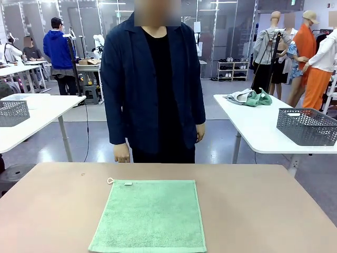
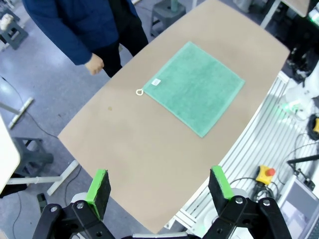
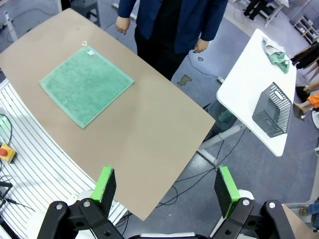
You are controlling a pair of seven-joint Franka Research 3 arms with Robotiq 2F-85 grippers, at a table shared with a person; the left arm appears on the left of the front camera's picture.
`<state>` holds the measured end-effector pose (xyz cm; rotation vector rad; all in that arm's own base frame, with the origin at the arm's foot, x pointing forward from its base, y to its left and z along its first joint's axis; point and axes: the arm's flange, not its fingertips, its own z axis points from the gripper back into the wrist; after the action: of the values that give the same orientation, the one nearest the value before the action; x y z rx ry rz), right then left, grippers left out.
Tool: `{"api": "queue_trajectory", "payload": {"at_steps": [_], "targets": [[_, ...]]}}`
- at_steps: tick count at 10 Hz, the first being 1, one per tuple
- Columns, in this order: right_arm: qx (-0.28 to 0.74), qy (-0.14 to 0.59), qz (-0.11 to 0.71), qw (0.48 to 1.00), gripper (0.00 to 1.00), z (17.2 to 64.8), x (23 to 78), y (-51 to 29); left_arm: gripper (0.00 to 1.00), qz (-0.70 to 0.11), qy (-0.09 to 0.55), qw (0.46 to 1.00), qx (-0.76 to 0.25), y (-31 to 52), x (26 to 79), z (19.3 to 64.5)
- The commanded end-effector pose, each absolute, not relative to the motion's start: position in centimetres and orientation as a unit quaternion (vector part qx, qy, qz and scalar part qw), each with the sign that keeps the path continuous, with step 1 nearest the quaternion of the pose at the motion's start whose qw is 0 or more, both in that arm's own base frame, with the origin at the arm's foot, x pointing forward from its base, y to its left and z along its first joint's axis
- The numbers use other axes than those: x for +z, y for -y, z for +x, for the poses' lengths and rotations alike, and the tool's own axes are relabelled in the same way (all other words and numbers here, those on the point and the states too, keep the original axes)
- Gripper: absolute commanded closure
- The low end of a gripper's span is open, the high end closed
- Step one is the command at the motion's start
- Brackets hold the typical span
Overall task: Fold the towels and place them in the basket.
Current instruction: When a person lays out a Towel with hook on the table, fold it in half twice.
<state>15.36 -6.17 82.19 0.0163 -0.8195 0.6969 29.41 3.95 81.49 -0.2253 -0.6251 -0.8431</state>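
- Left gripper: black jointed linkage fingers with silver screw heads, tipped by bright green rectangular pads.
- Right gripper: identical black linkage, silver screws, green pads.
- Person: long-sleeved navy jacket over black top.

Mint-green towel lies spread flat, apparently single-layered.

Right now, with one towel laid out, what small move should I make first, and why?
Probably lower the left gripper toward the towel, at its near left corner. It lies flat and unfolded on the table; this gripper and the right gripper hang open, well above it, holding nothing.
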Motion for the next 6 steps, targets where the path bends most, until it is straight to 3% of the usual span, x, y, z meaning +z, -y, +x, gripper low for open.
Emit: {"api": "queue_trajectory", "payload": {"at_steps": [1,6], "targets": [[0.389,0.356,0.001,0.849,0.0,17.9,81.3,2.6,0.0,-0.095,0.275,0.841,-0.455,-0.1,80.0,31.2],[0.575,0.245,0.007,0.781,0.0,21.8,73.9,-10.5,0.0,-0.043,0.169,0.778,-0.604,12.9,71.8,33.9]]}}
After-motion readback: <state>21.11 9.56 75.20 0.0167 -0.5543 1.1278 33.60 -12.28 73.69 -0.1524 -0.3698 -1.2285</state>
